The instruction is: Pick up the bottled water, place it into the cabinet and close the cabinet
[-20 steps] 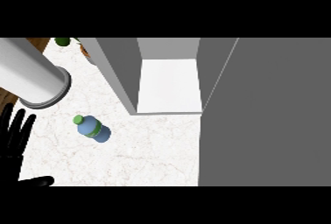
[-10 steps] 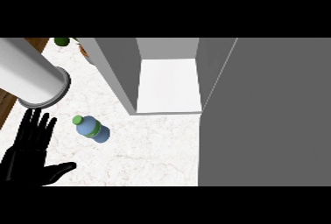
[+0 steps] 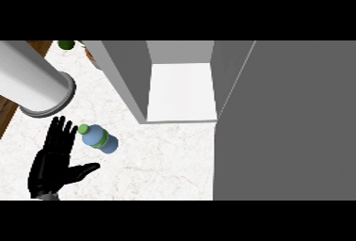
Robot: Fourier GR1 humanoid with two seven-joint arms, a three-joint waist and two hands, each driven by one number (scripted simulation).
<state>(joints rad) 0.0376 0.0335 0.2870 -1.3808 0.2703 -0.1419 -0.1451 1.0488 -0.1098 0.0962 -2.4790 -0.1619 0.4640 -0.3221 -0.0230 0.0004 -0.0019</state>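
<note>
Holding my left hand (image 3: 54,162) beside the bottled water (image 3: 99,138), fingers (image 3: 61,132) straight and apart; one careless nudge may knock it away.

One blue plastic water bottle with a green cap (image 3: 99,139), one black left hand (image 3: 51,164), one open grey cabinet with a white inside (image 3: 129,75), one big grey cylinder (image 3: 29,81), one white marbled counter (image 3: 167,162)

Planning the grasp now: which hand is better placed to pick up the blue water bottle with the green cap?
Left. The black left hand is open right beside the blue water bottle on the white marbled counter; the right hand is not in view.
</note>
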